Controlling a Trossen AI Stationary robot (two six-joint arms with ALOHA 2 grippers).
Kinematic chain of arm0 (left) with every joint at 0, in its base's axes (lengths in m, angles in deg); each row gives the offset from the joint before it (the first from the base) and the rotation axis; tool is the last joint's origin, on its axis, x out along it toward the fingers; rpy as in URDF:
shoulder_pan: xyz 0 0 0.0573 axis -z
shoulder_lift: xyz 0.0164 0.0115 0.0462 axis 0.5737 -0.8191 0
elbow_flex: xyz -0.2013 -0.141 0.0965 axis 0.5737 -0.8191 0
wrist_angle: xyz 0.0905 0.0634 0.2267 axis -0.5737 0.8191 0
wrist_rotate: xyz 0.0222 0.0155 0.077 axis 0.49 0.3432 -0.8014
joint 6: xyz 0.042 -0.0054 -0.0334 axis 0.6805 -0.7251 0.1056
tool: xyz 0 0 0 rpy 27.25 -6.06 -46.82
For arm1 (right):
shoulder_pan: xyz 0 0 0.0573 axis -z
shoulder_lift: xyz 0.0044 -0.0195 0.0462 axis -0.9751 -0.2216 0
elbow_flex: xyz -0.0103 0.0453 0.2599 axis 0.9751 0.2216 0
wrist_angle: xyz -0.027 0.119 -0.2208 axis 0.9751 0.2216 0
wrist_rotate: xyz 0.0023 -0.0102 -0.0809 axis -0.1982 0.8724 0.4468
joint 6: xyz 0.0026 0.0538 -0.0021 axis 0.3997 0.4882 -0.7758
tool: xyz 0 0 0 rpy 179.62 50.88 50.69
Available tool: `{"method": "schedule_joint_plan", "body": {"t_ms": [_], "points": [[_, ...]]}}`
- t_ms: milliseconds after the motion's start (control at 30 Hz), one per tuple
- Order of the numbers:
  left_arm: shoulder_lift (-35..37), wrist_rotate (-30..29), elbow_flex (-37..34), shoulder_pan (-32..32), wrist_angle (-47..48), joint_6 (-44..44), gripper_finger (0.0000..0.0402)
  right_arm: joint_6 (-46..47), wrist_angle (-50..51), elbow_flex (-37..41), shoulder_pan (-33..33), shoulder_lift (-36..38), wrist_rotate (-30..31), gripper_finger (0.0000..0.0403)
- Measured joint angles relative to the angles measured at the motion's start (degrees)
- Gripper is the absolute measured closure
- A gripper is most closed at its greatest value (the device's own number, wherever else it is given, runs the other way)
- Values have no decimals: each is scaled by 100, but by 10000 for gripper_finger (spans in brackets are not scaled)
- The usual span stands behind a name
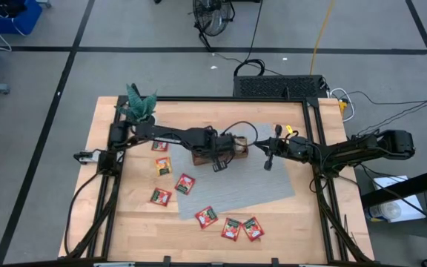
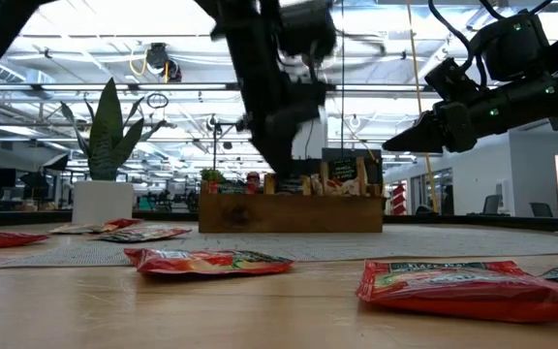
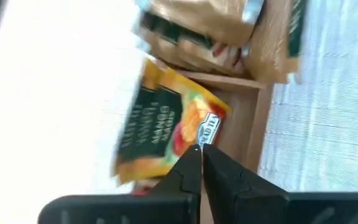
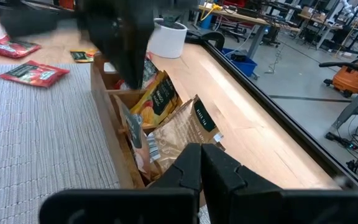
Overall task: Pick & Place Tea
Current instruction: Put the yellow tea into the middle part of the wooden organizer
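Note:
A brown wooden tray [image 1: 237, 151] stands on a grey mat and holds several brown and dark sachets. My left gripper [image 3: 201, 149] hangs over the tray's end compartment [image 3: 253, 118], shut on nothing, above an orange-yellow tea sachet [image 3: 160, 130]. My right gripper [image 4: 201, 152] is shut and hovers just right of the tray [image 4: 114, 106], above the mat, touching nothing. In the low view it [image 2: 392, 146] points toward the tray from a raised height. Several red sachets [image 1: 184, 183] lie flat on the table and mat, left and near of the tray. My left gripper holds nothing between its two fingertips, which are clear of the orange-yellow sachet. The fingers come from above, pointing down. The sachet [image 4: 157, 96] stands tilted, its lower part inside the tray's compartment.
A potted plant [image 1: 141, 107] stands at the far left corner. The grey mat [image 1: 265, 189] spreads right and near of the tray. Red sachets [image 1: 242, 228] lie near the table's near edge. A black frame [image 1: 313, 148] borders the table.

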Motion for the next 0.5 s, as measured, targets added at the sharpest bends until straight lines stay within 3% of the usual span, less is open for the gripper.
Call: {"method": "schedule_joint_plan", "body": {"t_ms": [133, 300, 400, 500], "points": [[524, 3, -10, 70, 629, -264, 381, 0, 37, -2, 1, 0, 0, 403], [909, 195, -244, 222, 2261, -1476, 384, -4, 104, -2, -1, 0, 0, 403], [1097, 300, -576, 224, 2969, -2630, 359, -24, 191, -2, 1, 0, 0, 403], [1365, 640, -1174, 262, 3064, -3460, 313, -48, 224, -2, -1, 0, 0, 403]]}}
